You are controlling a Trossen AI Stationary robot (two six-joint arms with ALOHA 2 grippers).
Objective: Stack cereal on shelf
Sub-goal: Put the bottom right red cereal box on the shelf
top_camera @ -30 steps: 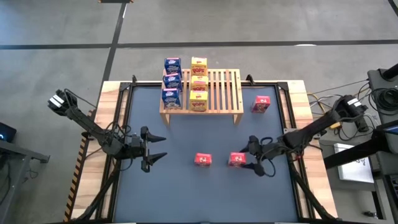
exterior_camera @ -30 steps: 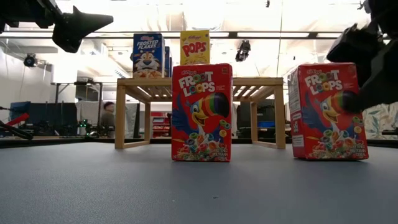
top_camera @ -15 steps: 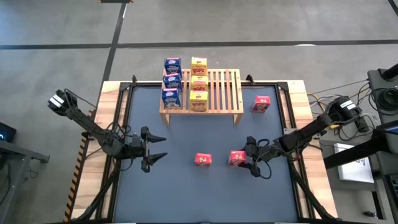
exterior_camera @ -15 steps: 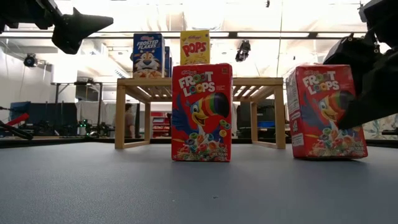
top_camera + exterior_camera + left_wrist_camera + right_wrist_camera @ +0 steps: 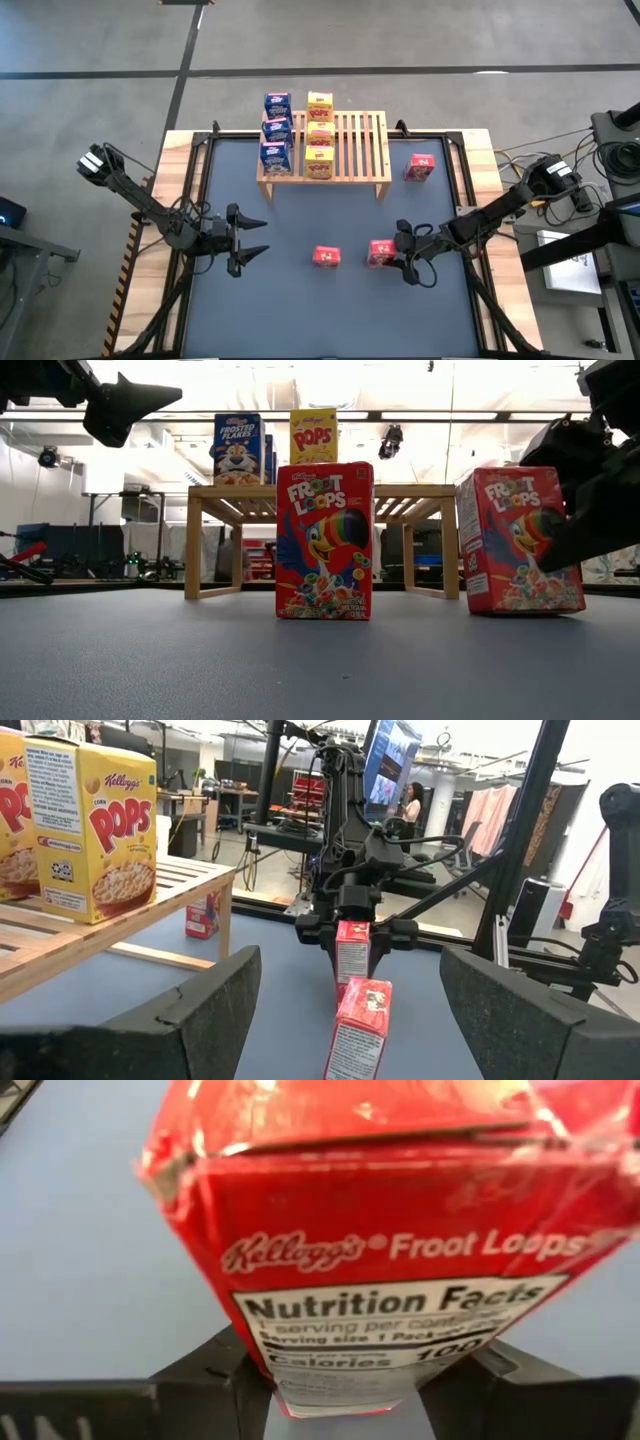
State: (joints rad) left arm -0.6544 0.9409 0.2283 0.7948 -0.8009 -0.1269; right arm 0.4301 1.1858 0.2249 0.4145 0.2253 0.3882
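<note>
Right hand point(image 5: 401, 256), low and slanting downward, pinches a red cereal box point(image 5: 381, 253).

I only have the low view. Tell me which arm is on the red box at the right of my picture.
Observer: The right gripper. From above, it reaches the right-hand red box from the table's right side, with a finger on either side of it.
Operator: Report the left arm.
Observer: The left gripper waits open over the table's left part, holding nothing.
Operator: Count the red boxes off the shelf.
Observer: Three. The third red box stands on the table to the right of the shelf, out of your sight.
</note>
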